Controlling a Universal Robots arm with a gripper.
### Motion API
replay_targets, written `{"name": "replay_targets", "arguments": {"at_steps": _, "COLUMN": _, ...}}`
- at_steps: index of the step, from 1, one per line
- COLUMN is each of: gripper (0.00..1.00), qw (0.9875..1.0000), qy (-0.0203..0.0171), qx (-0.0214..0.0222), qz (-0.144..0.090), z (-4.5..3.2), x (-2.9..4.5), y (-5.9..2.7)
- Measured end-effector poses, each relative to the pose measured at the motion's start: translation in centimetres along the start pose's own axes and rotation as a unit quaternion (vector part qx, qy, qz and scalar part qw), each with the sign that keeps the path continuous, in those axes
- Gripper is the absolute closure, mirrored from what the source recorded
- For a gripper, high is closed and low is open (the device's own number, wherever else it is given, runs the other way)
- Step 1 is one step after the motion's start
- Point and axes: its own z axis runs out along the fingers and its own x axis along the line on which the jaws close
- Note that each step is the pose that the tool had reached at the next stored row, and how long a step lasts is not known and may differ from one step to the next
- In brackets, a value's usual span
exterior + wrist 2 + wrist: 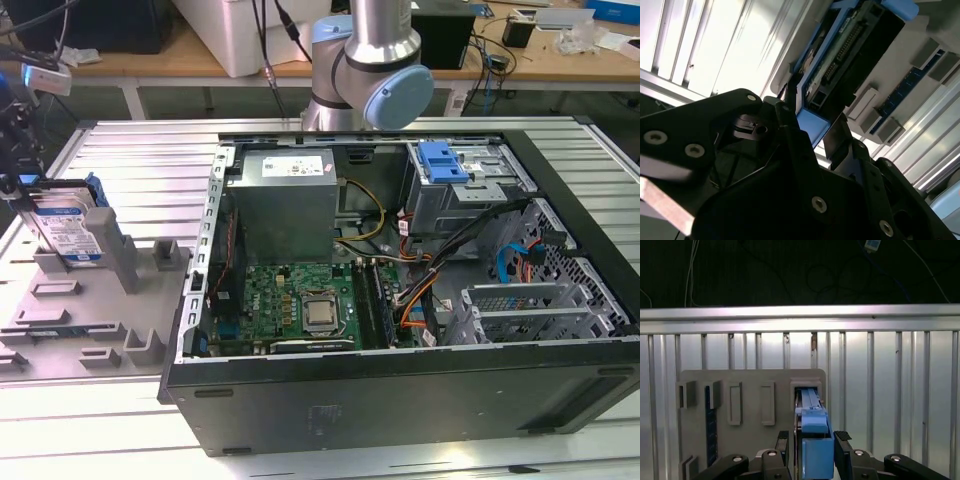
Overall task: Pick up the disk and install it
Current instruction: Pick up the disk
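Observation:
The disk (72, 228), silver with a white-and-blue label and a blue bracket, stands on edge in a slot of the grey holder (110, 300) at the exterior view's left. My gripper (22, 183) sits at the disk's upper end, at the frame's left edge. In the first wrist view the black fingers (783, 441) stand on both sides of the disk's blue bracket (816, 450) with a gap at the left, so my gripper (812, 437) is part open around it. The second wrist view shows the same: gripper (812, 117) part open around the blue end of the disk (840, 55).
The open computer case (400, 400) lies right of the holder, with a grey power-supply box (285, 195), a motherboard (300, 300) and a metal cage with a blue latch (445, 165). The arm's column (370, 70) rises behind the case. Ribbed metal table (900, 390) lies all around.

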Motion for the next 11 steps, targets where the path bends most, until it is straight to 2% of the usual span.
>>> {"name": "replay_targets", "arguments": {"at_steps": 11, "gripper": 0.52, "qw": 1.0, "qy": 0.0, "qx": -0.0001, "qz": 0.0, "z": 0.7, "x": -0.03, "y": 0.06}}
